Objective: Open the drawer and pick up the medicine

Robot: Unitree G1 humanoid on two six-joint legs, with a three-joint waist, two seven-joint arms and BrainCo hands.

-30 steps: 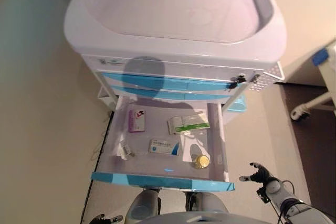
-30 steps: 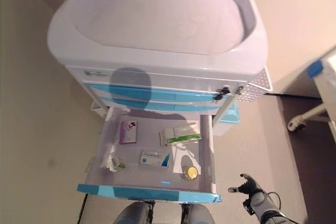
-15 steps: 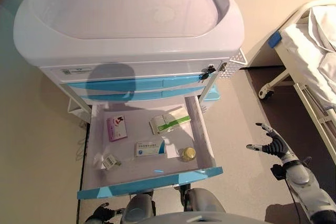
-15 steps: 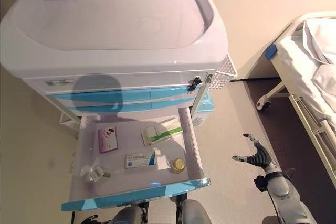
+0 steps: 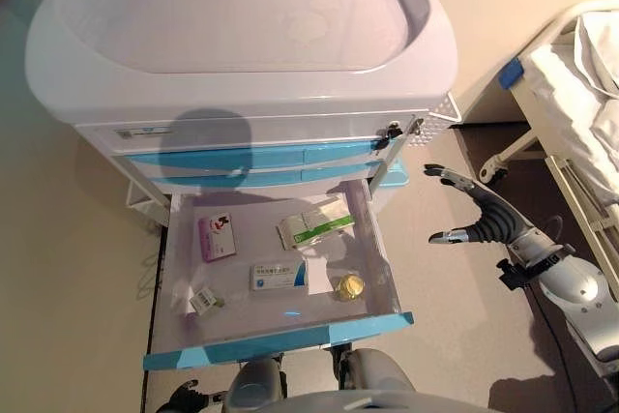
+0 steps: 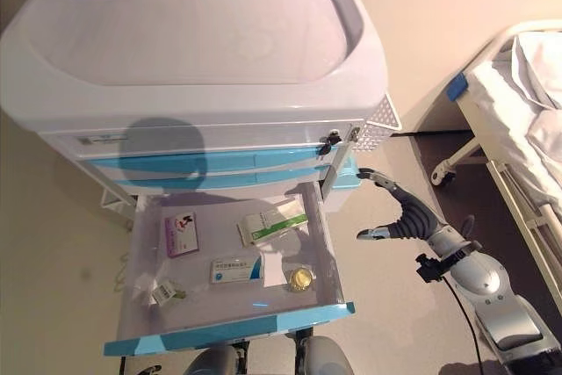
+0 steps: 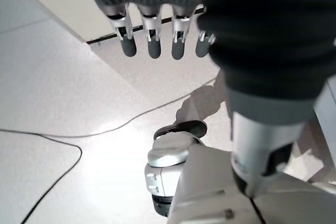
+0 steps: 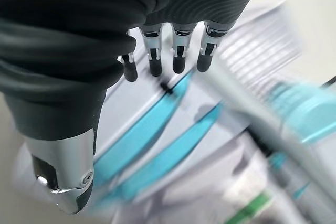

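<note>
Silver right robot hand, fingers spread and empty, now nearer the open drawer.

Both head views look steeply down on the open drawer.

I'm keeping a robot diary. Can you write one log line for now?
drawer: open | medicine boxes: inside, untouched | right robot hand: open, beside drawer | left robot hand: open, idle
</note>
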